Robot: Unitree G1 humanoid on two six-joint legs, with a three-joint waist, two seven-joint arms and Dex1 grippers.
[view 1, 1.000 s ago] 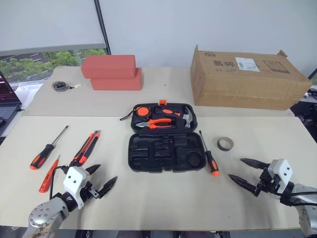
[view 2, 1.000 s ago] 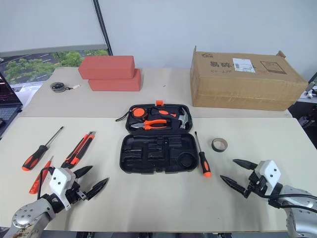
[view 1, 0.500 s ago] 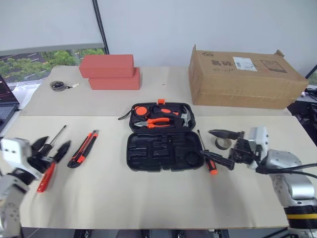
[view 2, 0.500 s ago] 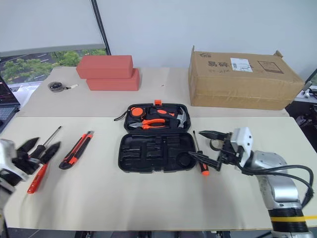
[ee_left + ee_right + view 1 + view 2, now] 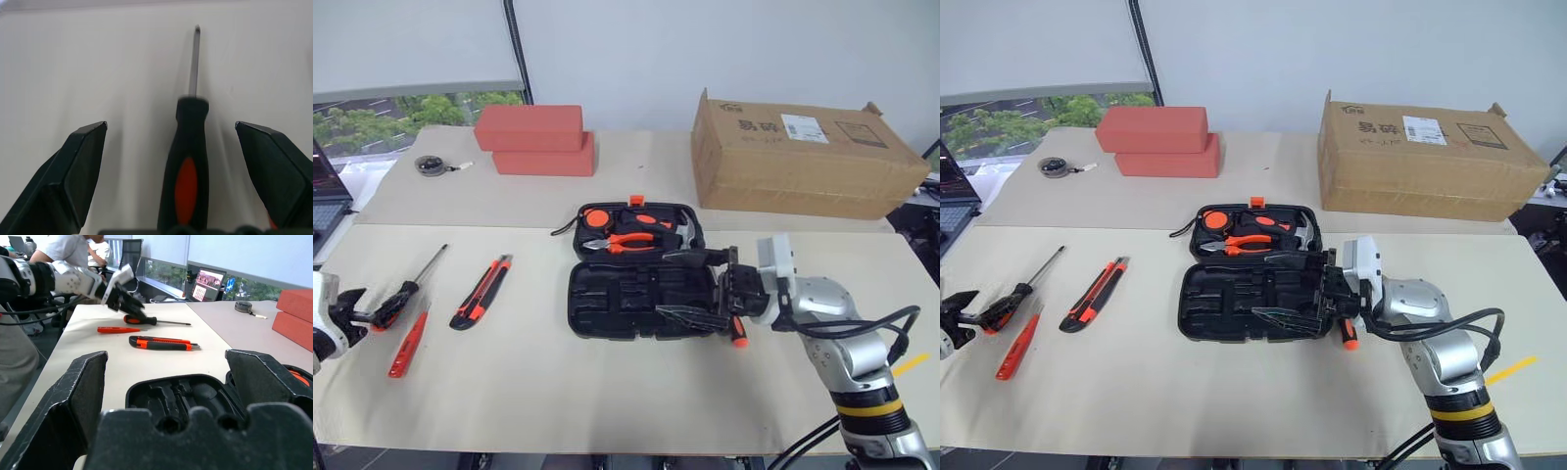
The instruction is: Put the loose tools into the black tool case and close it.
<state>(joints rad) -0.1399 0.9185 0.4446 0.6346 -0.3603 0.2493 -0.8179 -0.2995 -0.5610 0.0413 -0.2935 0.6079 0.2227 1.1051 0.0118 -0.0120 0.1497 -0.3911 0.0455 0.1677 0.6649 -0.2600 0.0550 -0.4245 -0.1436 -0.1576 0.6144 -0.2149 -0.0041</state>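
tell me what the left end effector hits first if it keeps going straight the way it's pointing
Most likely the black-and-orange screwdriver. The left end effector is open, and the handle lies between its fingers, shaft pointing away. Past the tip there's just bare table, though depth is hard to judge.

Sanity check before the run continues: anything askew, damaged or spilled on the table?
Nothing damaged or spilled. The black moulded tool case lies open and square, and the orange-and-black screwdrivers and utility knife lie loose, as expected.
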